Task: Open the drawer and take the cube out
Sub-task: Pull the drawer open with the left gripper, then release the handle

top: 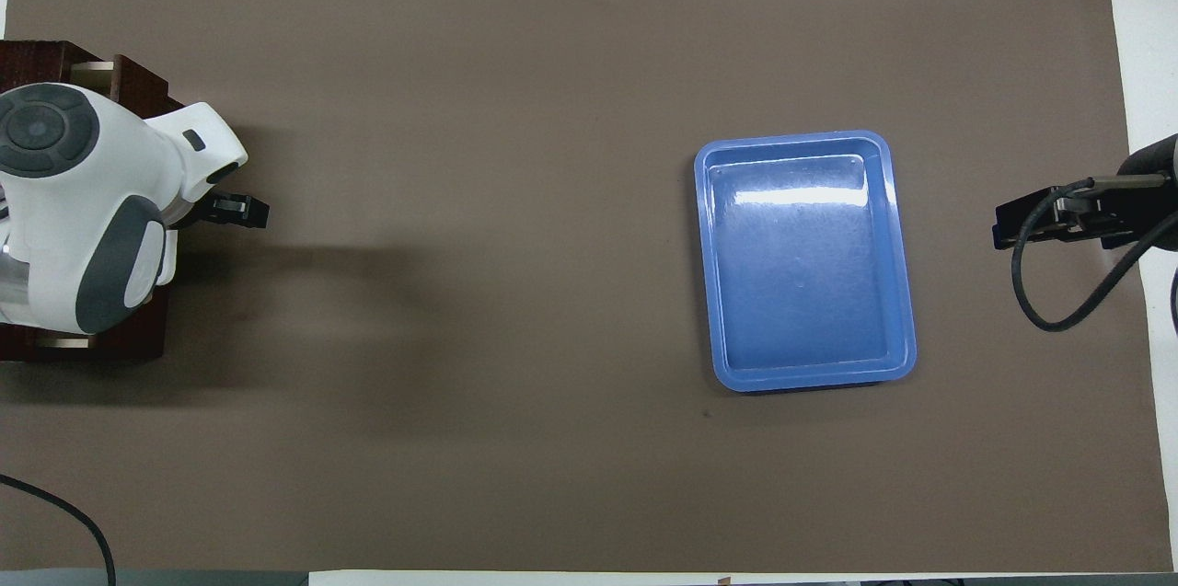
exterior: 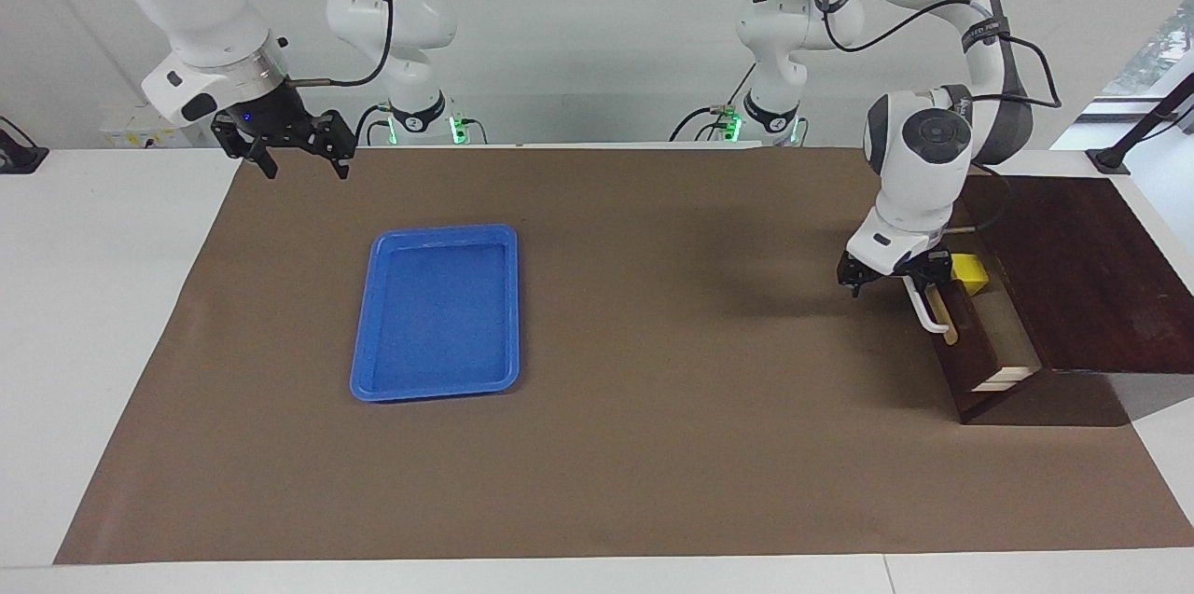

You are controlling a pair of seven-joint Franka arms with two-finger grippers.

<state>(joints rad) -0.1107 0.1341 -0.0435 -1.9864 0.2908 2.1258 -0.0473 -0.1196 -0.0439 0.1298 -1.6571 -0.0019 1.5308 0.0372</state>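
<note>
left end effector (exterior: 894, 282) sits low at the drawer (exterior: 970, 333), at the handle end nearer the robots. one finger looks to be at the white bar handle (exterior: 923, 310), but whether the fingers pinch it or stand apart i cannot tell; the wrist hides them from overhead.

drawer is pulled partway out of the dark wooden box (exterior: 1073, 268), at the left arm's end of the desk (exterior: 653, 445). pale interior shows. cube (exterior: 970, 272) lies inside, in the end of the drawer nearer the robots, just beside the left end effector.

handling, judged: cube looks rigid, light, plain smooth faces, so possibly a bit slippery. best hold is two opposite flat faces, coming from above. drawer walls and front crowd it, so finger room looks tight. drawer itself is stiff wood; the bar handle is the place to pull.

right end effector (exterior: 297, 146) hangs over the mat's edge at the right arm's end, fingers spread apart, holding nothing, waiting. blue tray (exterior: 373, 314) lies on the mat, well apart from the drawer.
</note>
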